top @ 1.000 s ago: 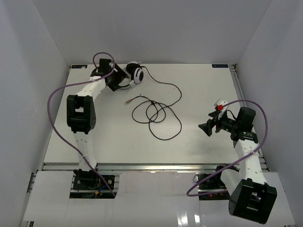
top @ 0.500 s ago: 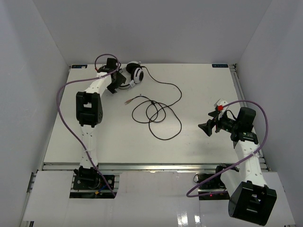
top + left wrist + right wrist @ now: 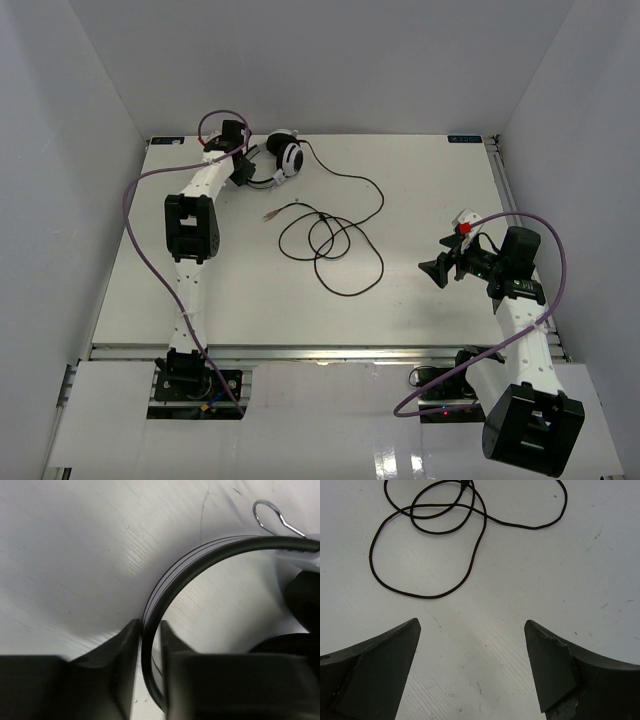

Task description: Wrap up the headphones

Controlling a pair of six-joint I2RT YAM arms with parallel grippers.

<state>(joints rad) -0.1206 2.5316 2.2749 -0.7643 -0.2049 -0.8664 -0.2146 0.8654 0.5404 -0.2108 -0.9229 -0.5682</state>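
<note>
At the far left of the white table (image 3: 420, 180), the left gripper (image 3: 150, 626) is pinching the thin black headband (image 3: 200, 561) of the white over-ear headphones (image 3: 283, 158), probably anchoring them. The right gripper (image 3: 472, 630) is hovering wide open near the right edge, facing their loose black cable (image 3: 420, 525), seemingly ready for winding.

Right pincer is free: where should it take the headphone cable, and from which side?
Take the cable at its big outer loop's near curve, from straight above. It lies flat on the table, and there a single strand runs alone, clear of the crossing coils.
</note>
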